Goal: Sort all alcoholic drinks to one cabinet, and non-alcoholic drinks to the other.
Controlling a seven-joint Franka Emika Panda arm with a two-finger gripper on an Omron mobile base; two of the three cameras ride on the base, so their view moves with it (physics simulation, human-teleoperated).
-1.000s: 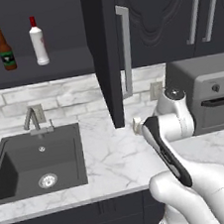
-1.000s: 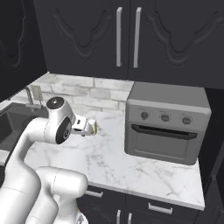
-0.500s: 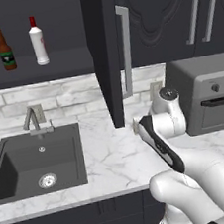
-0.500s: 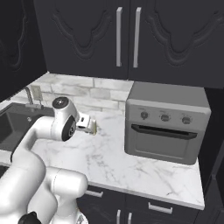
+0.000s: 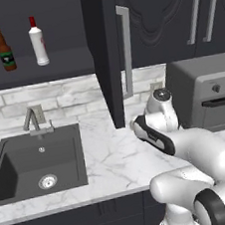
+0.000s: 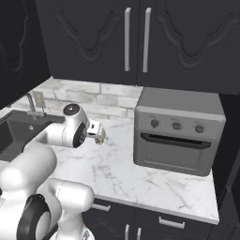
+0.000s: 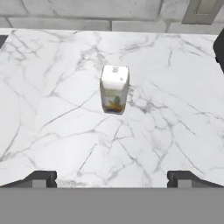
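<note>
Left base view: beer bottle (image 5: 5, 50) and white bottle (image 5: 37, 41) are standing on the open cabinet's shelf (image 5: 54, 72); sink (image 5: 38, 164) is lying left.

Right base view: tool (image 6: 97, 135) is hanging above the surface (image 6: 122, 168), oven (image 6: 176, 131) close on the right.

Hand view: jaws are standing fully apart, empty. Carton (image 7: 114, 89) is sitting upright ahead, open marble all round; you are best descending centred, straddling its narrow sides.
</note>
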